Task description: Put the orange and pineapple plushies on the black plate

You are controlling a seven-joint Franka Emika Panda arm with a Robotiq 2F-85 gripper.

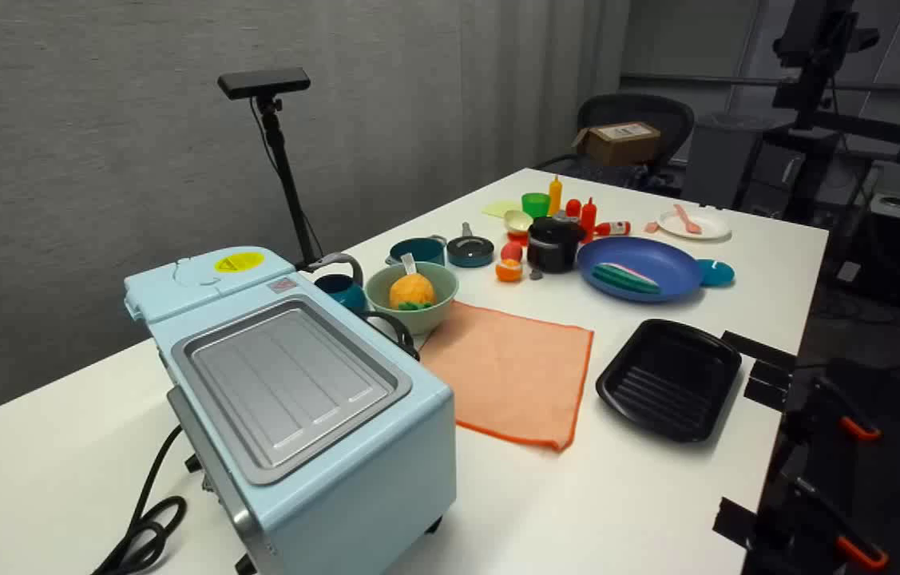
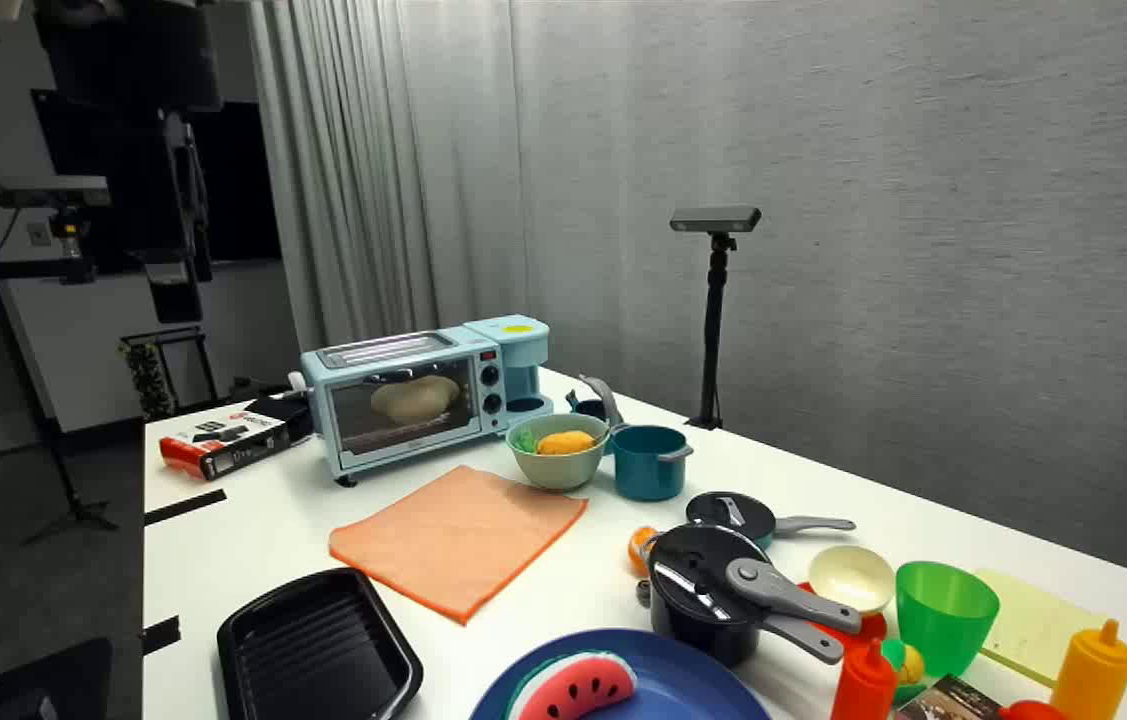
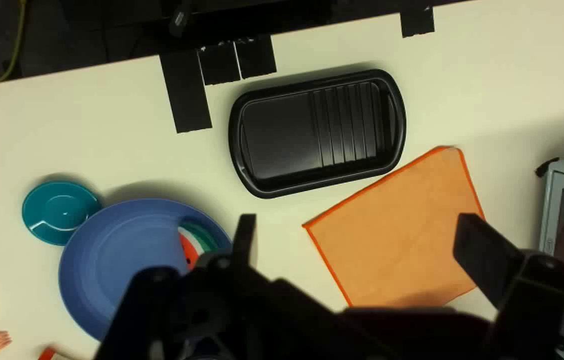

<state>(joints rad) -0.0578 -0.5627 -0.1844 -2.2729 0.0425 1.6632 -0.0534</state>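
The fingers (image 3: 484,255) stand apart in the wrist view. In an exterior view, the bottom edge crops the ribbed black tray (image 2: 313,645); beyond, a glossy pot (image 2: 693,600) partly hides the round orange (image 2: 638,550) on the table (image 2: 263,545). Farther, the plush pineapple (image 2: 565,443) lies in a smooth bowl (image 2: 558,470), its underside hidden.

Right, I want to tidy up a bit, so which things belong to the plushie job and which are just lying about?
For the job:
pineapple plushie, in the pale green bowl
small orange
black tray, probably the plate meant
gripper, open

Lying about, among others:
blue plate
watermelon slice
orange cloth
toaster oven
black pot
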